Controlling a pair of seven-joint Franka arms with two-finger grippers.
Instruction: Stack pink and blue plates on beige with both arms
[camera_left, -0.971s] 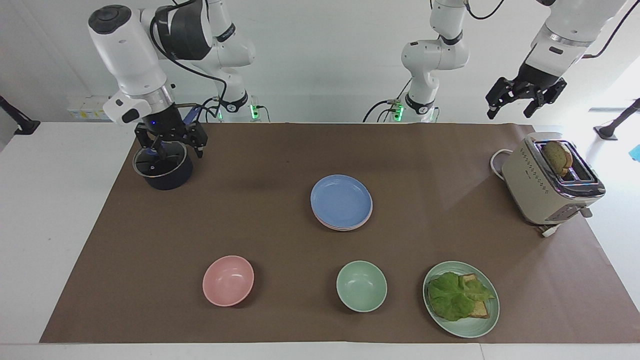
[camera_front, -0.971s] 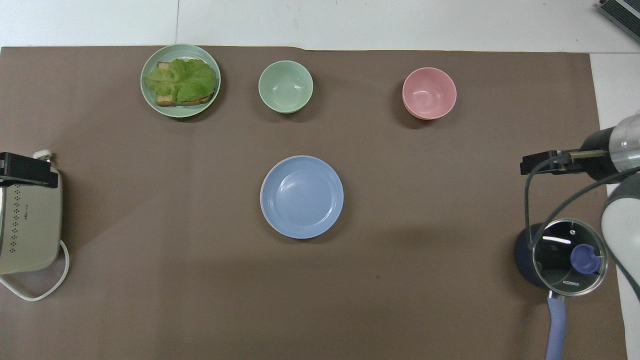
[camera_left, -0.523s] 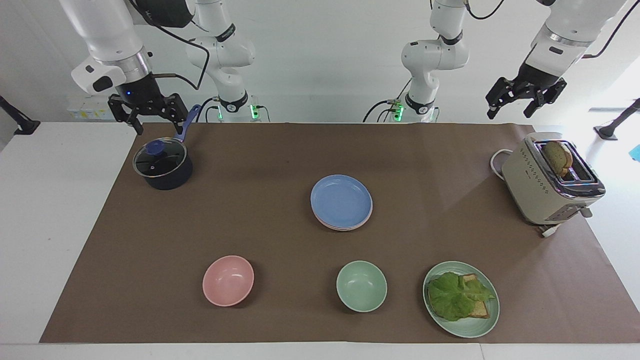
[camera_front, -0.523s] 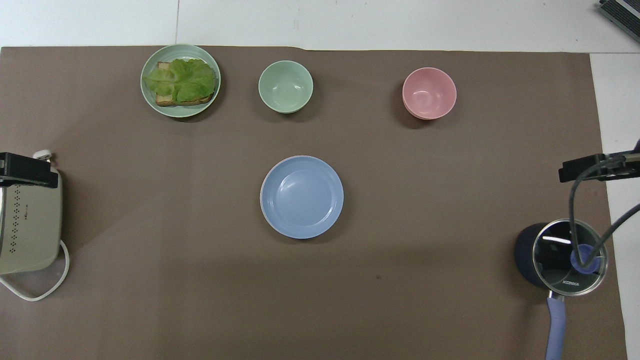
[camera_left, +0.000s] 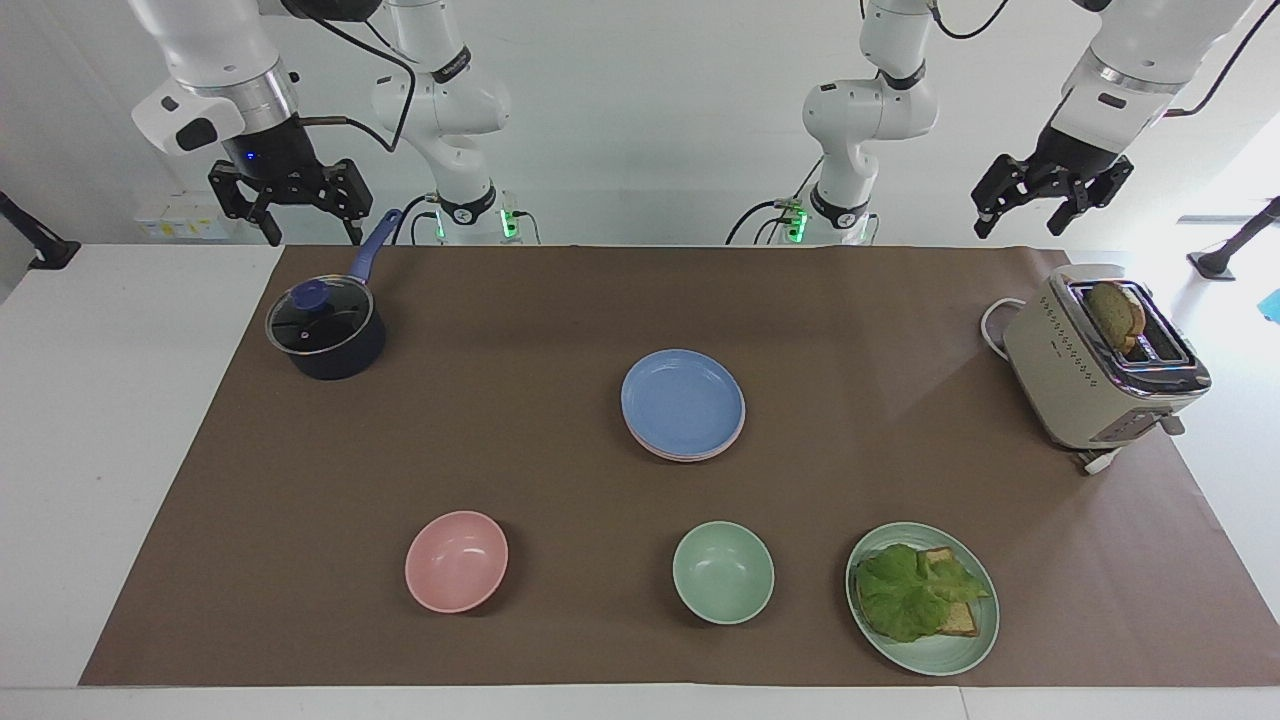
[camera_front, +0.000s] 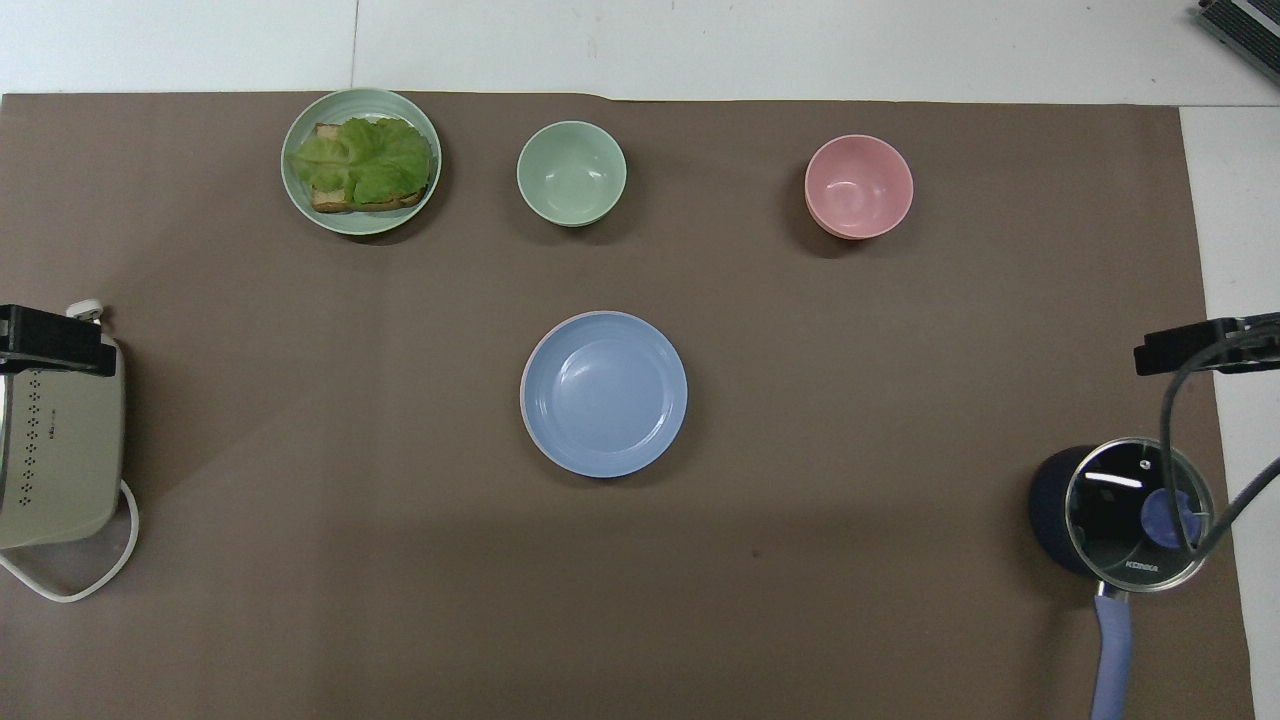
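The blue plate (camera_left: 683, 400) (camera_front: 604, 392) lies on top of a stack at the middle of the mat. Just under it shows a thin rim of the pink plate (camera_left: 690, 457) (camera_front: 523, 372). The beige plate is hidden under these two. My right gripper (camera_left: 312, 232) hangs open and empty high over the mat's edge by the saucepan, well away from the stack. My left gripper (camera_left: 1016, 228) is open and empty too, raised over the toaster's end of the table. The overhead view catches only a black part of each hand at its side edges.
A dark saucepan (camera_left: 326, 338) with a glass lid and blue handle stands at the right arm's end. A beige toaster (camera_left: 1100, 365) holding bread stands at the left arm's end. Farthest from the robots are a pink bowl (camera_left: 456, 561), a green bowl (camera_left: 722, 572) and a green plate (camera_left: 950, 655) with lettuce and toast.
My right gripper has risen higher over the table and drawn back toward its base, still open. The left arm and the plates have not moved.
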